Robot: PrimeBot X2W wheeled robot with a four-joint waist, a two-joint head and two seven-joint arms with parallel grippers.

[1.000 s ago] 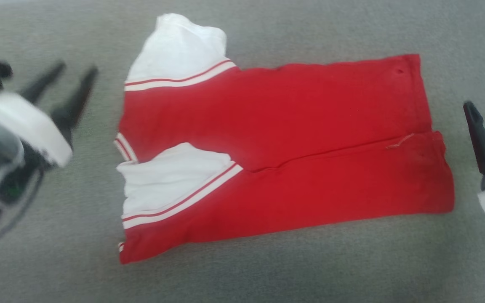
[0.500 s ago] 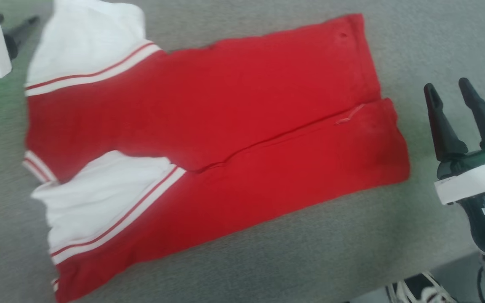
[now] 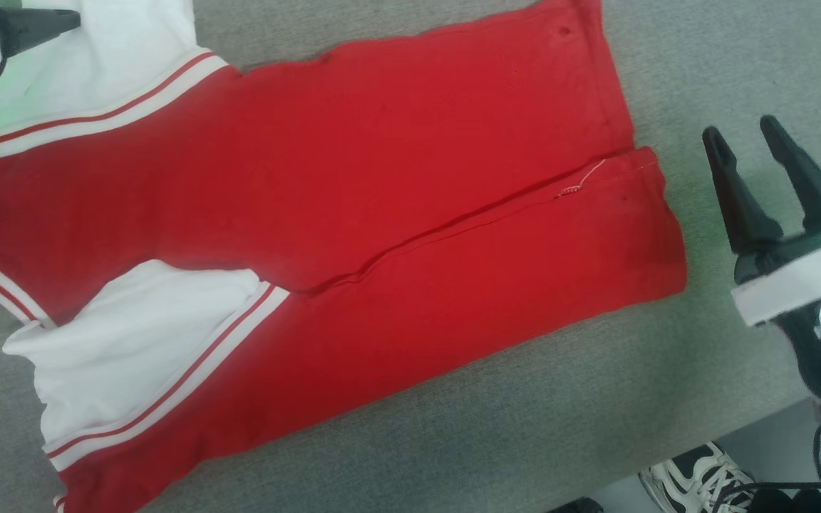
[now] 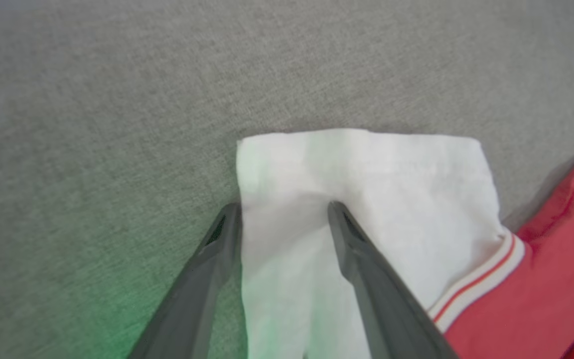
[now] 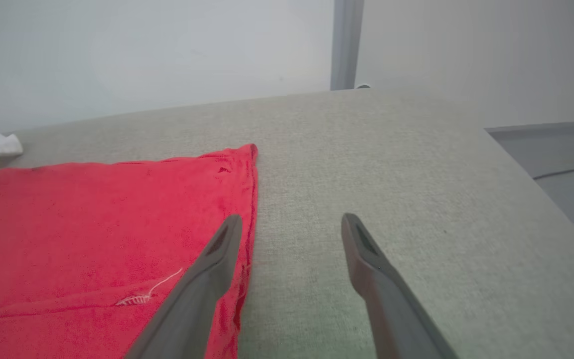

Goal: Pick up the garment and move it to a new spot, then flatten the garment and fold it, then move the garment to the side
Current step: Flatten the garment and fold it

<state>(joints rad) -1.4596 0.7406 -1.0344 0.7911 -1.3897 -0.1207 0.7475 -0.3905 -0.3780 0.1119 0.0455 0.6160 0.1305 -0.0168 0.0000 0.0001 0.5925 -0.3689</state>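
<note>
- The grey fabric-covered bench (image 3: 667, 57) spreads under and ahead of both claws. In the right wrist view its bare surface (image 5: 366, 149) runs from the fingertips to a pale wall.
- The garment, a red jersey-style shirt with white short sleeves and red-and-white striped trim (image 3: 382, 178), lies flat on the bench between the two claws. Its sides are folded inward so that they meet along a seam down the middle. The hem end points toward the right claw and the sleeve end toward the left claw.
- The right claw (image 3: 740, 127), two long dark fingers on a white wrist band, stands just beside the hem, apart from the cloth. In its own wrist view the claw (image 5: 292, 218) is spread wide and grasps nothing. Its left finger sits over the red hem edge (image 5: 92, 224) and its other finger over bare bench.
- The left claw (image 3: 72, 20) reaches in over the far white sleeve. In its own wrist view the claw (image 4: 283, 205) is released, fingers apart. The sleeve (image 4: 366, 174) lies flat between them, one finger at its edge and the other above the white cloth. I cannot tell whether the tips touch the fabric.
- A black-and-white sneaker (image 3: 695, 477) shows on the floor below the bench edge, nearer than the right claw.
- A loose white thread (image 3: 581, 184) lies on the seam just left of the right claw's fingers (image 5: 147, 294).
</note>
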